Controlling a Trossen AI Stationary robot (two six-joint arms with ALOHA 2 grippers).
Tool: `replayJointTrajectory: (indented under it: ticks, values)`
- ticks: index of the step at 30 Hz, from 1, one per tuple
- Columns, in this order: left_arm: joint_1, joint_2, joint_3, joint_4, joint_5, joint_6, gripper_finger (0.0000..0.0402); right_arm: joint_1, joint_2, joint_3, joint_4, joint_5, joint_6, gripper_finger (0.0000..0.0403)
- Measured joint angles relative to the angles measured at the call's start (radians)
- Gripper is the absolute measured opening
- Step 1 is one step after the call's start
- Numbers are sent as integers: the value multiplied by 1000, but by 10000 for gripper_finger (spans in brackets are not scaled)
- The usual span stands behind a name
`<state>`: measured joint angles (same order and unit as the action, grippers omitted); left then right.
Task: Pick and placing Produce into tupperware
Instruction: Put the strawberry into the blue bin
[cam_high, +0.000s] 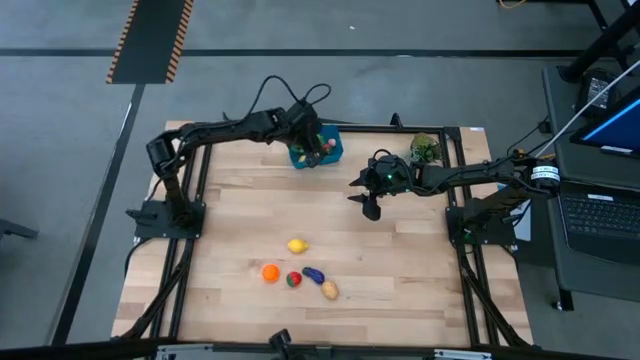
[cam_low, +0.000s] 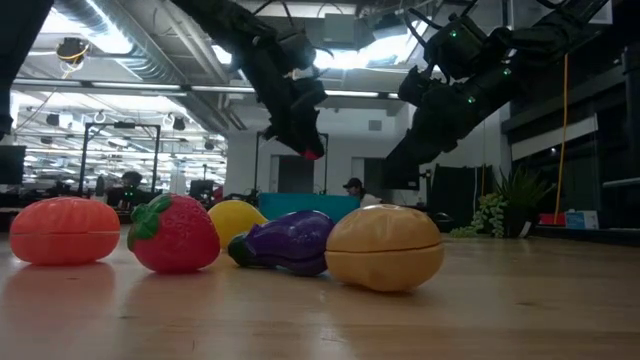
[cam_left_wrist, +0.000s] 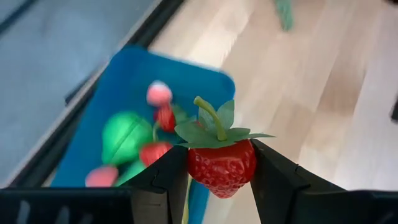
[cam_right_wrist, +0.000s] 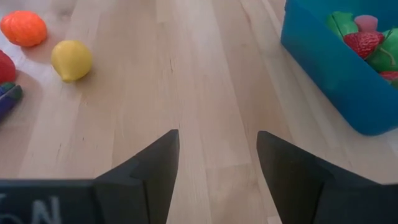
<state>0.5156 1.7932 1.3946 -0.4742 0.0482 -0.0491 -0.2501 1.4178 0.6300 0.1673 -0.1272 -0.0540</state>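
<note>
My left gripper (cam_left_wrist: 219, 155) is shut on a red strawberry (cam_left_wrist: 221, 174) with a green leafy cap. It hangs over the edge of the blue tupperware (cam_left_wrist: 118, 93), which stands at the table's far side (cam_high: 330, 150) with several produce pieces inside. My right gripper (cam_right_wrist: 217, 134) stands open over bare wood near the table's middle (cam_high: 370, 205), to the right of the tupperware (cam_right_wrist: 329, 74). A lemon (cam_high: 297, 245), an orange (cam_high: 270, 272), another strawberry (cam_high: 293, 279), an eggplant (cam_high: 314, 274) and a potato (cam_high: 330, 290) lie on the table toward its near edge. My left gripper pinches the strawberry's two red sides (cam_left_wrist: 194, 167) between its two fingers (cam_left_wrist: 166, 180), just below the leafy cap. The fingers slant down from the table's left side. The strawberry is lifted clear (cam_low: 312, 153), its stem (cam_left_wrist: 208, 115) pointing away from the wrist.
A leafy green plant sprig (cam_high: 425, 150) sits at the far right, behind my right arm. Free wood lies between the tupperware and the produce at the near side. Black frame rails (cam_high: 190, 250) run along the table's left and right edges.
</note>
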Motion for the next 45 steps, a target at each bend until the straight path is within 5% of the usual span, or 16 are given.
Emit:
replayJointTrajectory:
  ticks: [35, 45]
  values:
    - [71, 41, 104, 25, 92, -28, 134, 0, 0, 0, 0, -1, -11, 218]
    - [75, 248, 370, -210, 99, 50, 134, 0, 0, 0, -21, -1, -35, 218]
